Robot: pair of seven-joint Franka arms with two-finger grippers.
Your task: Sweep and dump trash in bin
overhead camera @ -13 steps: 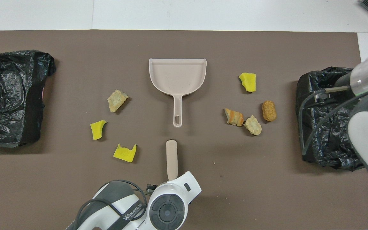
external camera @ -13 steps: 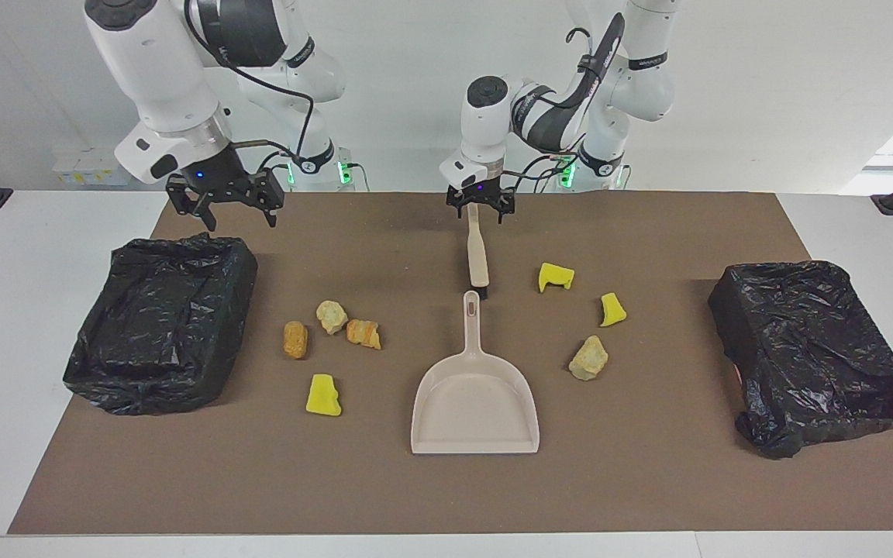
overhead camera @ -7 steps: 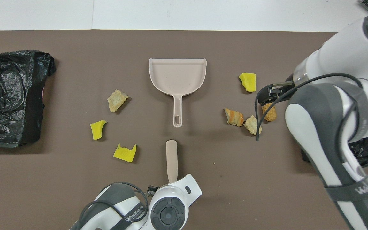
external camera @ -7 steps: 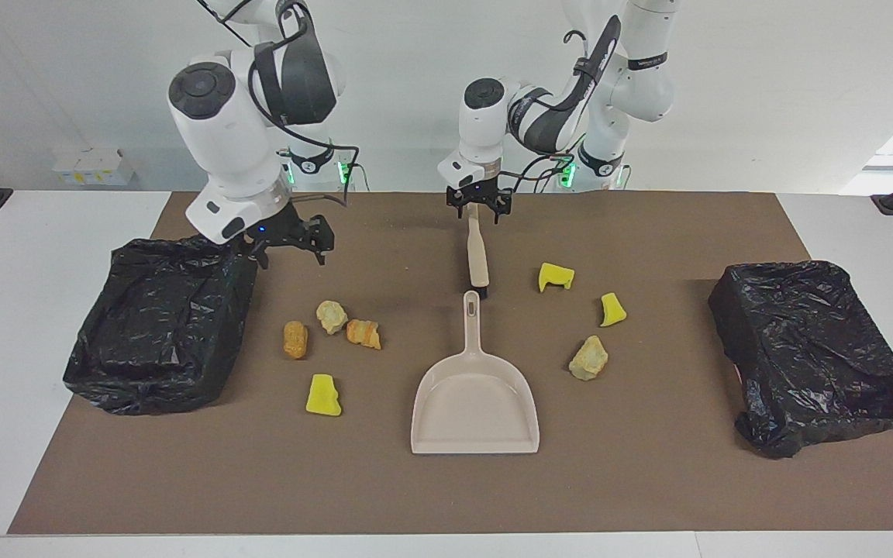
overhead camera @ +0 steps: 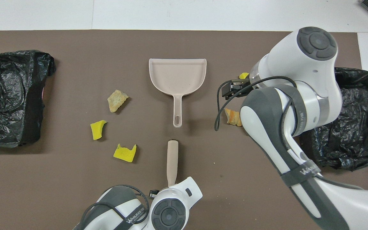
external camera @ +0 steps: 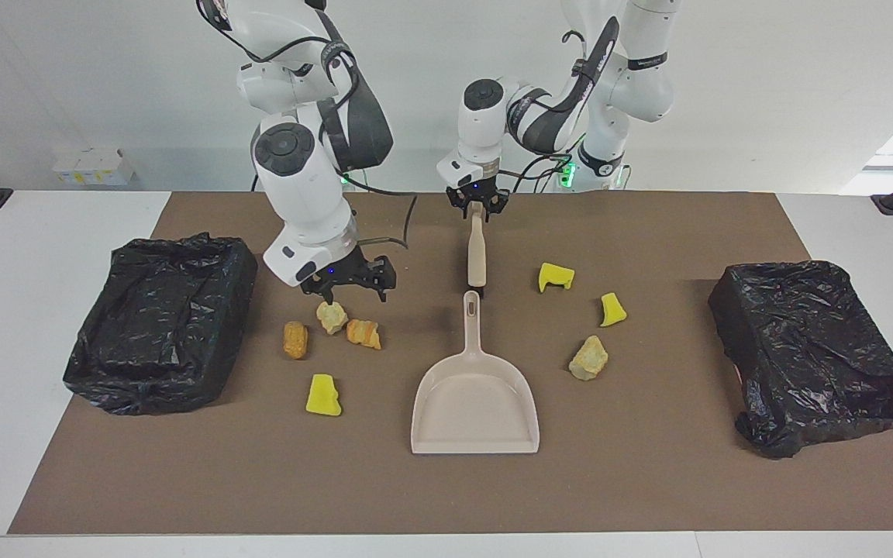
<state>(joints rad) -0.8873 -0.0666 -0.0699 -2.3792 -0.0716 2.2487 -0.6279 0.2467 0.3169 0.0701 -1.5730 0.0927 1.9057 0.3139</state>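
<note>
While the left claw (external camera: pixel 478 211) is closing around the thin top end of the brush (external camera: pixel 477 260), the brush lies on the mat, just at the end of the dustpan's handle. That brush has a smooth beige handle, long and rounded. The right claw (external camera: pixel 347 288) hangs low over a little group of trash, its two black fingers spread apart and holding nothing.

Under that claw sits a pale, bumpy lump (external camera: pixel 331 316). Touching it is an orange-brown striped piece (external camera: pixel 363 333), and just beside them is a tan, crumbly nugget (external camera: pixel 295 339). A bright yellow foam chunk (external camera: pixel 323 395) lies near them, farther from the robots. All four are toward the right arm's end of the counter.

Toward the left arm's end lie two more yellow foam bits, one with notches (overhead camera: pixel 125 153) and one curled (overhead camera: pixel 97 129), plus a rough beige lump (overhead camera: pixel 117 100).

Between the two groups rests the dustpan (external camera: pixel 475 403), smooth beige plastic, flat and wide with a thin handle pointing at the robots. A soft brown mat (external camera: pixel 648 480) covers the white counter (external camera: pixel 20 310). At each end sits a bin, one by the right arm (external camera: pixel 163 322) and one by the left arm (external camera: pixel 811 353), both wrapped in shiny, crinkly black bags.
</note>
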